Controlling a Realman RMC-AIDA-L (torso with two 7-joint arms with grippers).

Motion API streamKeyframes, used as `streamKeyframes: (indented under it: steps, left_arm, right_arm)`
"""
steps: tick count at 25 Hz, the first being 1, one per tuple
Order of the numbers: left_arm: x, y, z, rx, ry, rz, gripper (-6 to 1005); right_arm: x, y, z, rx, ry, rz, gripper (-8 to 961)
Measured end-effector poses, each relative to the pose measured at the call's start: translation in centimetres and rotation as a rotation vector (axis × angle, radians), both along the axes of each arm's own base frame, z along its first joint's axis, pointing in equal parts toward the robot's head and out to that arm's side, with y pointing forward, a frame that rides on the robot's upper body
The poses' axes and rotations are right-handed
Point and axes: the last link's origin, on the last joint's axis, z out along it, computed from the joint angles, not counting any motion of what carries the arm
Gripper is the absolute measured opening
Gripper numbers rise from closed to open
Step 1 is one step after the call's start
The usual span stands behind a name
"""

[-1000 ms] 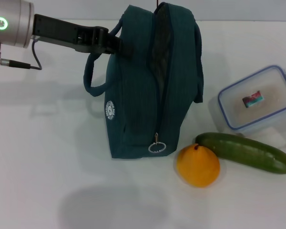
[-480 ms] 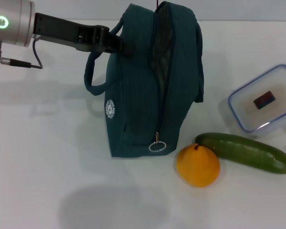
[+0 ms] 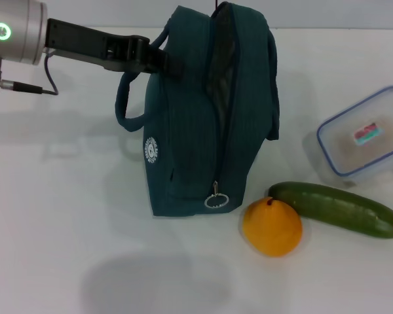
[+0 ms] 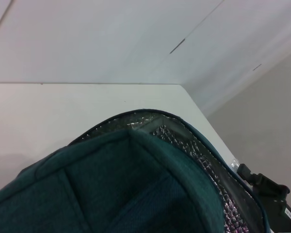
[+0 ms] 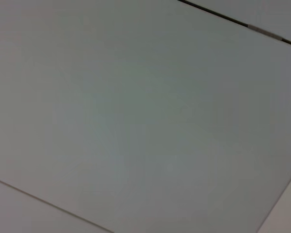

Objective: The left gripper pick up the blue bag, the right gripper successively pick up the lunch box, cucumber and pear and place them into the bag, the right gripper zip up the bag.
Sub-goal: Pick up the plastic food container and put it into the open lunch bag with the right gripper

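The blue bag (image 3: 196,131) stands upright on the white table, mouth unzipped, its ring zip pull (image 3: 216,201) low on the front. My left gripper (image 3: 158,63) is shut on the bag's upper left edge by a cord handle. The left wrist view looks over the bag (image 4: 136,194) rim onto its foil lining (image 4: 203,165). The lunch box (image 3: 363,140) hangs tilted just above the table at the right edge, held by my right gripper (image 4: 266,187), of which only a black part shows past the bag. The pear (image 3: 272,227) and cucumber (image 3: 337,208) lie touching, right of the bag.
The white table (image 3: 65,216) stretches bare to the left and front of the bag. The right wrist view holds only a plain grey surface (image 5: 145,116) with a dark seam.
The lunch box has shifted right and slightly up and turned, its right end now cut by the frame edge. Bag, left gripper, pear and cucumber have not moved.
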Motion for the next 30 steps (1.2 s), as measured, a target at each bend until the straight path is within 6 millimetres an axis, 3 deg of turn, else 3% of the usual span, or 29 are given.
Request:
streamKeyframes:
  steps: [30]
  left_arm:
    - [0.68,0.38,0.73,0.017,-0.001,-0.039,50]
  right_arm:
    - [-0.59,0.12,0.94,0.007,0.018,0.058,102]
